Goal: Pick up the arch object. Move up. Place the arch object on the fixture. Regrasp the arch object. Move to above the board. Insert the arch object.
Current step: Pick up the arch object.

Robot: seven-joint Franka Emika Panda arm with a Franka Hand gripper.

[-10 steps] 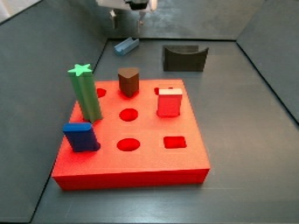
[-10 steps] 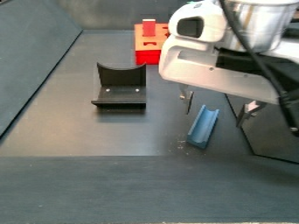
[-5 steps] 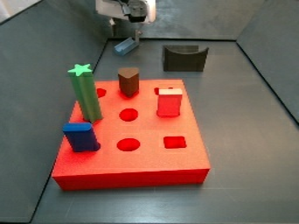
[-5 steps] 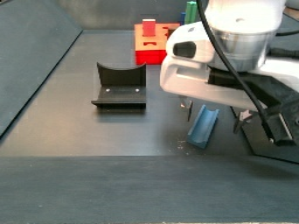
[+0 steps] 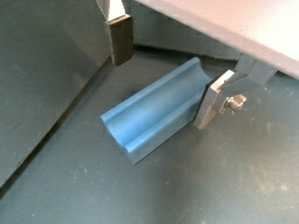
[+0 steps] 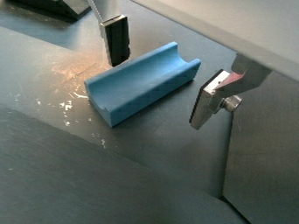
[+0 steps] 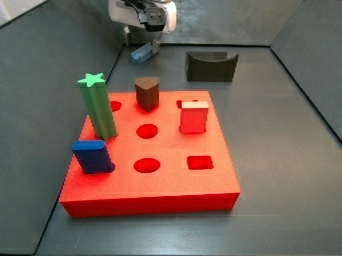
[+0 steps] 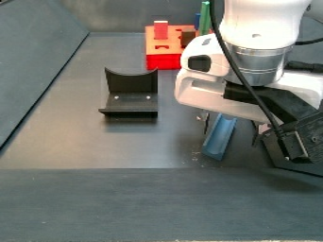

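Observation:
The arch object (image 5: 156, 112) is a grey-blue elongated block with a groove along its top, lying on the dark floor; it shows in both wrist views (image 6: 138, 82) and in a side view (image 8: 222, 134). My gripper (image 5: 166, 68) is open and low over it, with one finger (image 5: 121, 41) on each side and a gap to each; one finger (image 6: 211, 98) stands close to the block's end. The gripper body (image 7: 142, 18) hides part of the arch in a side view. The fixture (image 7: 210, 66) stands apart (image 8: 128, 93). The red board (image 7: 154, 160) lies nearer.
On the board stand a green star-topped peg (image 7: 96, 105), a brown peg (image 7: 147, 93), a red block (image 7: 193, 115) and a blue cuboid (image 7: 91, 156). Dark walls (image 7: 67, 40) enclose the floor.
My gripper has come down over the arch object, so its open fingers now straddle the block. The arch has not moved.

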